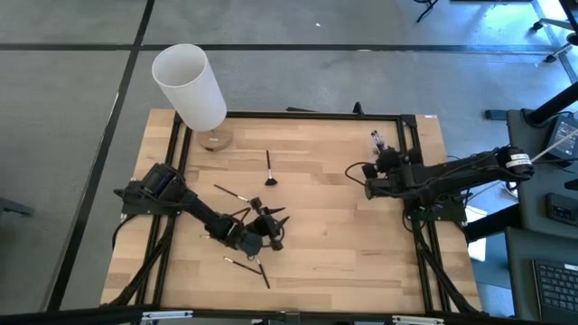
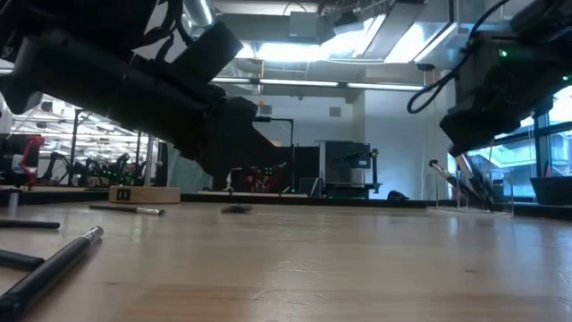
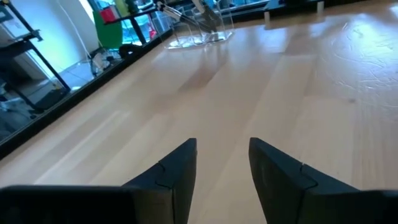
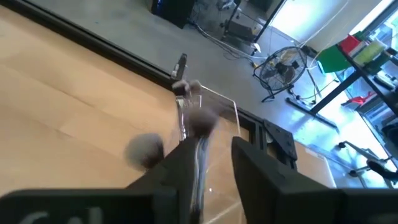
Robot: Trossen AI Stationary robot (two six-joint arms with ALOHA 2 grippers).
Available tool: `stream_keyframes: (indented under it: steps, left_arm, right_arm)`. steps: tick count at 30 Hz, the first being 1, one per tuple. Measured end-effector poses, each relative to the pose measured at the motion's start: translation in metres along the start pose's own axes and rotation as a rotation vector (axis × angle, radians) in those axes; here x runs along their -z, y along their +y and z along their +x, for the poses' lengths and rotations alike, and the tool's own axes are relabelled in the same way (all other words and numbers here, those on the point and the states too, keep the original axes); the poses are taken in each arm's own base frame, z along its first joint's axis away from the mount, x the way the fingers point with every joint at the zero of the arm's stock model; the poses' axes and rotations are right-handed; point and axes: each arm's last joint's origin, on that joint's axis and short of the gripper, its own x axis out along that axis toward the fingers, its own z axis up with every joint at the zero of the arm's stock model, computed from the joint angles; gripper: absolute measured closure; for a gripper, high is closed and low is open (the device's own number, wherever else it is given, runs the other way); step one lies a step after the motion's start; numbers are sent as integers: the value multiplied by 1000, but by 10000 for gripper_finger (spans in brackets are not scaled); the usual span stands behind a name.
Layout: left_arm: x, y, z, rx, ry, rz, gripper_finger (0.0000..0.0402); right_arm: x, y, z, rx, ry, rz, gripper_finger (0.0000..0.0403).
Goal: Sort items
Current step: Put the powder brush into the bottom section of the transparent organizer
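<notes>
Several slim dark makeup brushes lie flat on the wooden table: one (image 1: 269, 169) near the middle, one (image 1: 229, 192) to its left, two (image 1: 249, 264) toward the near edge, and a small cluster (image 1: 262, 215). My left gripper (image 1: 274, 236) (image 3: 222, 146) hovers open beside that cluster, with nothing between its fingers. My right gripper (image 1: 368, 183) (image 4: 211, 143) is on the table's right side, raised and part open. In front of it is a clear holder (image 4: 214, 109) (image 1: 377, 140) with brushes standing in it. My right gripper holds no brush; one shows between the two fingers. The brush lies along the fingers, and its tufted tip (image 4: 202, 121) sticks out past the fingertips, clear of the table. A second blurred tuft (image 4: 146, 149) shows beside one finger; it is not held.
A big white cylinder (image 1: 190, 86) stands on a round wooden base (image 1: 215, 140) at the far left corner. A black frame (image 1: 298, 115) runs along the table's edges. Bare wood (image 1: 343, 253) lies between the arms toward the near edge. In the low view, brushes (image 2: 54, 259) lie close to the near edge.
</notes>
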Motion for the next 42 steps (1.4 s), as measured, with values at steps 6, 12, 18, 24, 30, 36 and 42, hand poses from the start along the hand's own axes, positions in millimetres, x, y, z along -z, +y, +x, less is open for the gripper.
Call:
stream_keyframes:
  steps: [6,12,18,24,30,36,42]
  left_arm:
    - [0,-1,-3,-17,-7,2,258]
    - [0,-1,-3,-25,-10,-5,258]
    - [-1,-1,-3,-27,-14,-34,258]
    - [-1,0,-1,-33,-12,-36,258]
    - [-1,1,1,-34,-10,-35,258]
    - [-1,1,1,-30,-9,-11,258]
    - [-1,1,1,-9,-5,-16,258]
  right_arm:
    - [-17,4,-6,-42,21,-41,255]
    - [-41,4,-14,-63,14,-20,248]
    - [-69,-7,-9,-78,204,81,281]
    - [-90,-19,11,-92,347,39,315]
    - [-112,-36,27,-211,495,41,365]
    - [-112,-44,41,-294,592,70,396]
    - [-110,-48,46,-280,603,54,324]
